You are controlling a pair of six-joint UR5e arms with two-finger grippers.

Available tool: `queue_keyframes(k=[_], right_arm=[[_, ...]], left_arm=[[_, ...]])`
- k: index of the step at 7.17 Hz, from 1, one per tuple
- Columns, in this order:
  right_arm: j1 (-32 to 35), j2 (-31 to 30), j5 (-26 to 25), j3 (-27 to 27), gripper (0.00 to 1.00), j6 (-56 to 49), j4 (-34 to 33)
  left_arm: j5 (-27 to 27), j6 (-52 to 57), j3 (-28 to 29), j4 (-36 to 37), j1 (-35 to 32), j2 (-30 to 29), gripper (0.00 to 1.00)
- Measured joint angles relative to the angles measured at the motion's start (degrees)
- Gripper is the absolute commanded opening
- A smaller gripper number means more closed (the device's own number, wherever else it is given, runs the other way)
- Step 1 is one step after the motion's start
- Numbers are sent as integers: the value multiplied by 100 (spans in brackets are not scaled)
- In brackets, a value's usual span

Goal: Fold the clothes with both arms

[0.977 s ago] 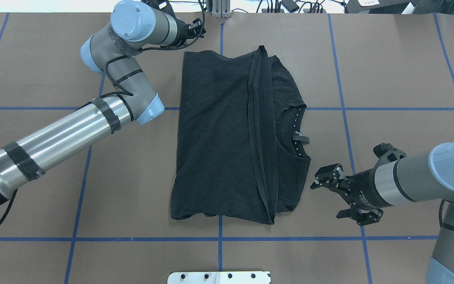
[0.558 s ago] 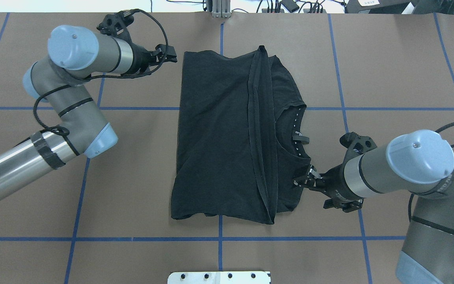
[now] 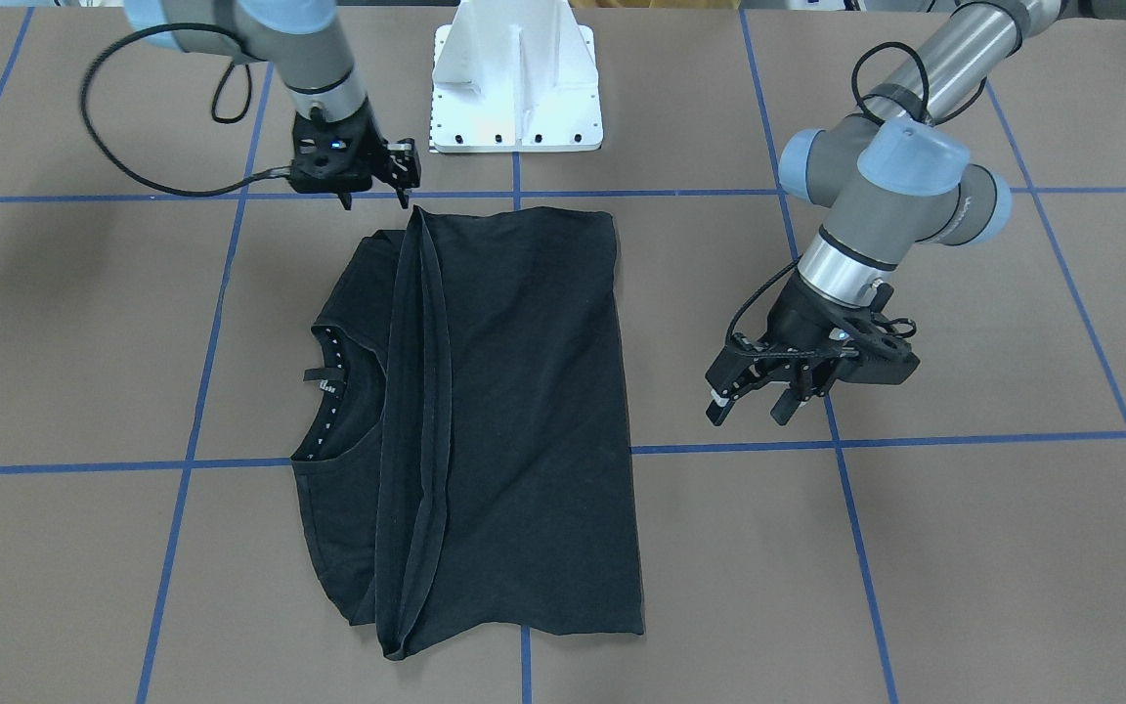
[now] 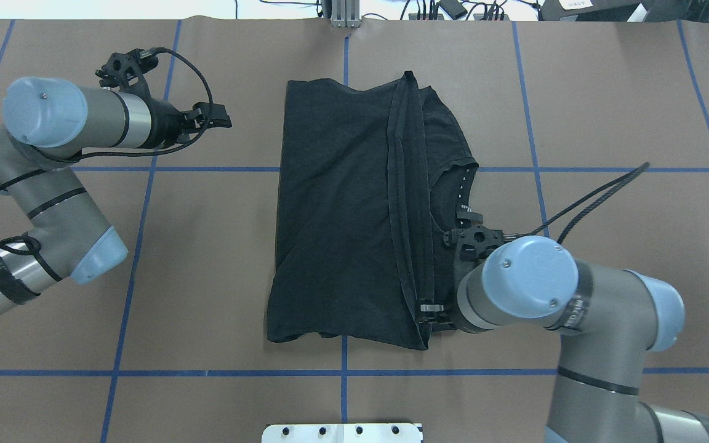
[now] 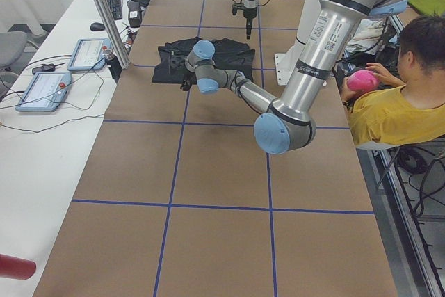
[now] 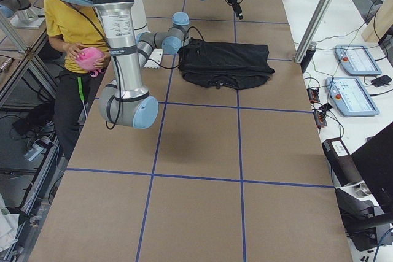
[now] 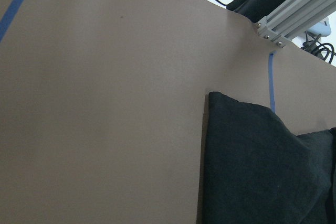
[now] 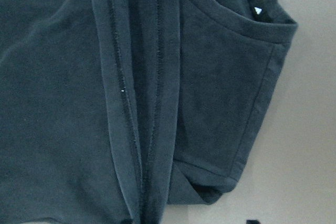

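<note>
The black T-shirt [image 4: 336, 215] lies folded lengthwise on the brown table, collar [image 4: 460, 209] toward my right, print hidden. It also shows in the front view [image 3: 524, 391]. My left gripper [image 4: 222, 120] is open and empty, off the shirt's left edge, a hand's width from the cloth; in the front view [image 3: 751, 403] its fingers stand apart above the table. My right gripper [image 3: 377, 196] is open over the shirt's near right corner, mostly hidden under its wrist in the overhead view [image 4: 431, 309]. The right wrist view shows the shirt's folds [image 8: 136, 103] close below.
The white pedestal base [image 3: 514, 88] stands at the table's near edge behind the shirt. An aluminium post [image 4: 345, 15] and cables sit at the far edge. A person in yellow [image 5: 396, 109] sits beside the robot. Blue tape lines [image 4: 342, 372] cross the table.
My left arm has drawn back to the left, away from the shirt's far left corner. My right arm has moved in over the shirt's near right corner.
</note>
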Motion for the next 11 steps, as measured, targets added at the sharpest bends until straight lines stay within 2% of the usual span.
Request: queue_keyframes(k=[2, 6, 7, 8, 11], right_arm=[[-209, 603, -461, -350, 59, -532, -600], [-380, 833, -813, -706, 55, -758, -697], [-438, 851, -863, -778, 40, -764, -698], [-486, 857, -903, -843, 0, -766, -698], [-536, 860, -947, -893, 0, -767, -694]], left_arm=[[12, 22, -106, 18, 54, 148, 100], [50, 5, -115, 30, 137, 177, 100], [58, 2, -110, 32, 153, 177, 100], [66, 1, -107, 33, 163, 177, 100], [77, 1, -91, 33, 172, 177, 100]])
